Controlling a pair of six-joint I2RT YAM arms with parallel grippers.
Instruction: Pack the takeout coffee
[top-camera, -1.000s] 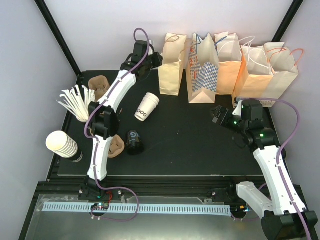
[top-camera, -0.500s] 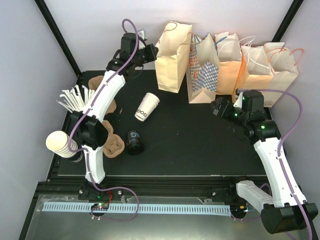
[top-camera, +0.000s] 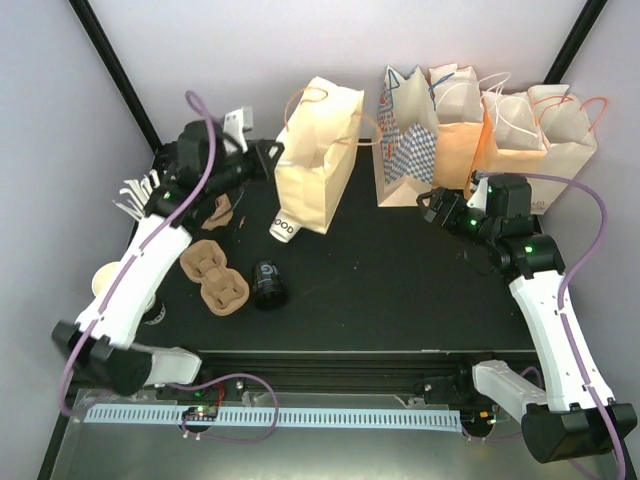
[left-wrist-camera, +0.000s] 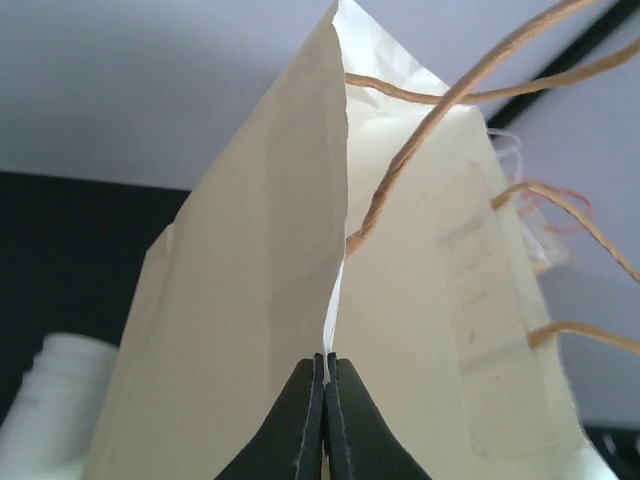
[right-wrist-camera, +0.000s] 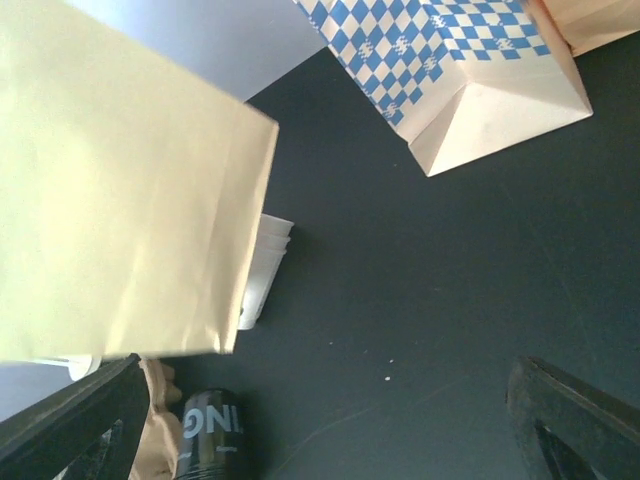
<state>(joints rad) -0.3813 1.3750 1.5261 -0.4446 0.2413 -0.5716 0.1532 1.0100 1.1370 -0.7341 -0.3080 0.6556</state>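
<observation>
At the far left of the black table mat (top-camera: 380, 290), a stack of plain cream paper cups (top-camera: 103, 283) sits half hidden behind the left arm, with a fan of white paper-wrapped straws (top-camera: 135, 195) beyond it. A brown moulded-pulp cup carrier (top-camera: 213, 275) lies flat nearby.

The left gripper (top-camera: 270, 153) (left-wrist-camera: 325, 375) reaches in from the left. Its black fingers (left-wrist-camera: 300, 420) are pinched tight together on the top edge of a cream paper bag (top-camera: 315, 150) (left-wrist-camera: 250, 300) (right-wrist-camera: 120, 190) with twine handles. The bag hangs tilted from that grip, leaning away from the row of bags behind. Whether its base touches the mat cannot be told.

A small stack of nested white tapered paper cups with bold black lettering (top-camera: 283, 228) (right-wrist-camera: 265, 265) lies on its side on the mat, partly covered by the bag's lower end. A black cup with pale lettering (top-camera: 268, 283) (right-wrist-camera: 210, 425) lies just in front of it.

To the right, a blue-and-white checked paper bag (top-camera: 405, 140) (right-wrist-camera: 450, 50) stands at the back edge, beside several peach-coloured paper bags (top-camera: 530, 140). The right gripper (top-camera: 437, 208) (right-wrist-camera: 325, 400) hovers over bare mat in front of them, its fingers (right-wrist-camera: 70, 420) spread wide and holding nothing.
</observation>
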